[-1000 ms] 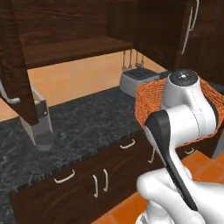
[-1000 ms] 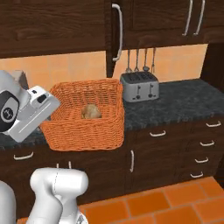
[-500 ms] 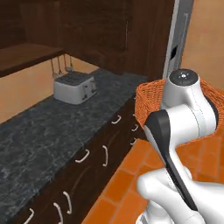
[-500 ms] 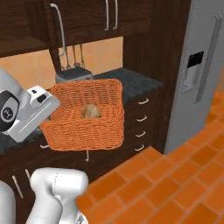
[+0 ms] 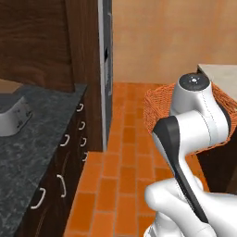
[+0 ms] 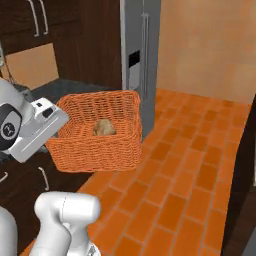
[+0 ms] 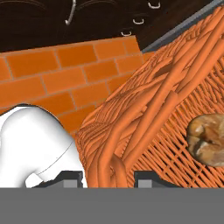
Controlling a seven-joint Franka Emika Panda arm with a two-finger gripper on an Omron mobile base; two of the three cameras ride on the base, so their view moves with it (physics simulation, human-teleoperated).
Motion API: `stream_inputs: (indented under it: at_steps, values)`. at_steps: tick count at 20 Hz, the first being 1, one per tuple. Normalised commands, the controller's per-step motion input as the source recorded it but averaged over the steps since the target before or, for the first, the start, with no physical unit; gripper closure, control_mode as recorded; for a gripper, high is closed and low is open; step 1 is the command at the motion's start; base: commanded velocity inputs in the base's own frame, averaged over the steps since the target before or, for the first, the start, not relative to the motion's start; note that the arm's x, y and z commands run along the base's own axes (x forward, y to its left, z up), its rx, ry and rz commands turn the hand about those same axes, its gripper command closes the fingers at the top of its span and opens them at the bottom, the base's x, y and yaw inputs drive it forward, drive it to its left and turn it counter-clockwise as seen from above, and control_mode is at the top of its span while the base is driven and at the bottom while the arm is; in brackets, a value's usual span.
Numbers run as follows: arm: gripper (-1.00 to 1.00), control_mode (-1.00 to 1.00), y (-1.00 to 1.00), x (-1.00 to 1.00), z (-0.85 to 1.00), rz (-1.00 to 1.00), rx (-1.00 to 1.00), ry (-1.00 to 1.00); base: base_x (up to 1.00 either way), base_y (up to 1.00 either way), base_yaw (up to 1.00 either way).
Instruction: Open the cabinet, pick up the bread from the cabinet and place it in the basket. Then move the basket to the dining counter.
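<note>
In your left base view the orange woven basket (image 5: 155,109) hangs above the brick floor (image 5: 125,152), mostly hidden behind the white arm, with only its rim and left wall showing; the beige dining counter (image 5: 222,76) peeks in just behind it at the right edge, and a black speckled counter (image 5: 32,134) with a silver toaster (image 5: 11,115) runs along your left. In your right base view you see the basket (image 6: 100,135) whole: rectangular with rounded corners, wicker walls flaring slightly outward, carried level in the air in front of the steel refrigerator (image 6: 140,55). The small tan-golden bread roll (image 6: 104,127) lies on the basket floor near the middle. The gripper (image 6: 56,127) meets the basket's left rim. In your hand view the thick woven rim of the basket (image 7: 144,113) passes down between the two dark fingertips (image 7: 151,178), so the gripper (image 7: 108,177) is clamped on that rim, and the roll (image 7: 209,140) sits inside at the right, browned and mottled.
</note>
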Motion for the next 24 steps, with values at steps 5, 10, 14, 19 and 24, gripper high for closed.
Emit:
stream_inputs:
  at_steps: [5, 10, 14, 19, 24]
  values:
    - [1.00, 1.00, 0.00, 0.00, 0.00, 0.00, 0.00, 0.00, 0.00, -0.26, -0.65]
    - [1.00, 1.00, 0.00, 0.00, 0.00, 0.00, 0.00, 0.00, 0.12, -0.46, -0.54]
    - [1.00, 1.00, 0.00, 0.00, 0.00, 0.00, 0.00, 0.00, 0.66, -0.12, -0.52]
    - [1.00, 1.00, 0.00, 0.00, 0.00, 0.00, 0.00, 0.00, 0.85, 0.05, -0.63]
    - [1.00, 1.00, 0.00, 0.00, 0.00, 0.00, 0.00, 0.00, 0.69, 0.36, -0.62]
